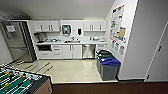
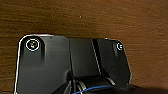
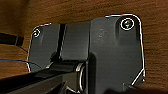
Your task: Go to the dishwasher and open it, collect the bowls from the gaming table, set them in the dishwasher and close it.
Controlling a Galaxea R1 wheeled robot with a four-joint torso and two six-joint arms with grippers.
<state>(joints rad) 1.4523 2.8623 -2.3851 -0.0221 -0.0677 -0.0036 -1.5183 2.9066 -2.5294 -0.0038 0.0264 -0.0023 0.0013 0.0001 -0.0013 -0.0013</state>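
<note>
Facing the closed dishwasher (image 1: pixel 88 51) across the kitchenette; state of both arms' fingers impossible to tell.

Seemingly brushed-metal dishwasher (image 1: pixel 88 51) front

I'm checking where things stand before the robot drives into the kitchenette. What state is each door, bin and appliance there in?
dishwasher: shut, silver front flush with the cabinets.
refrigerator: doors shut.
upper cabinets: doors shut.
lower cabinets: doors shut.
blue-lidded bin: lid down.
</note>
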